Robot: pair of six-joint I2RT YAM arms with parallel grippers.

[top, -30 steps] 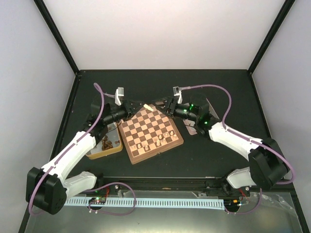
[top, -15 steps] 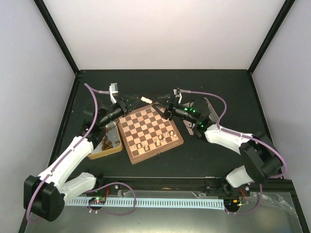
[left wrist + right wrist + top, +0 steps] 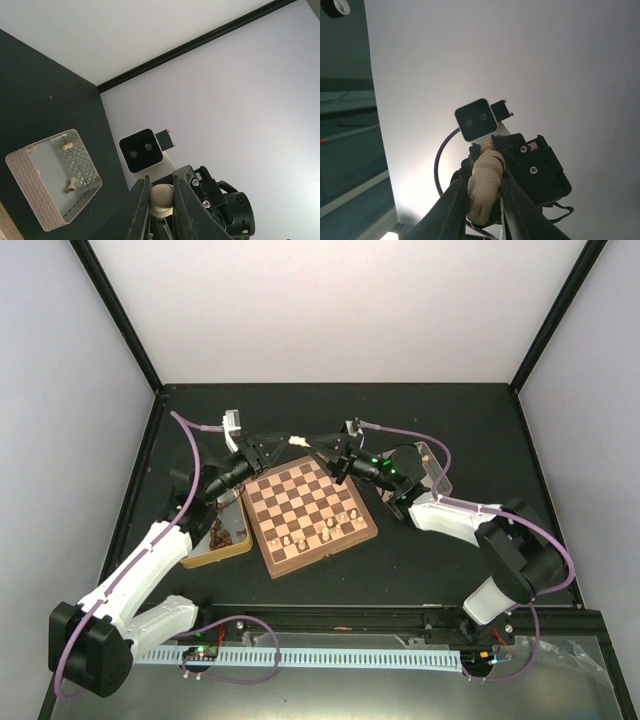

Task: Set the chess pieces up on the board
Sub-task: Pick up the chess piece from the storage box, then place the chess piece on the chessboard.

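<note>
One cream chess piece hangs in the air just beyond the far corner of the board. My left gripper is shut on its round end, and my right gripper meets it from the right. In the right wrist view the turned body of the piece sits between the right gripper's fingers, which press on both of its sides. Both grippers are tip to tip on the same piece. Several more cream pieces stand along the board's near edge.
A shallow tray with dark pieces lies left of the board under my left arm. A pink-rimmed basket with a few cream pieces lies right of the board, behind my right arm. The walls stand close behind.
My left gripper lifted the piece up and back off the board's far corner. My right gripper swung left to meet it and closed from wide open onto it.
</note>
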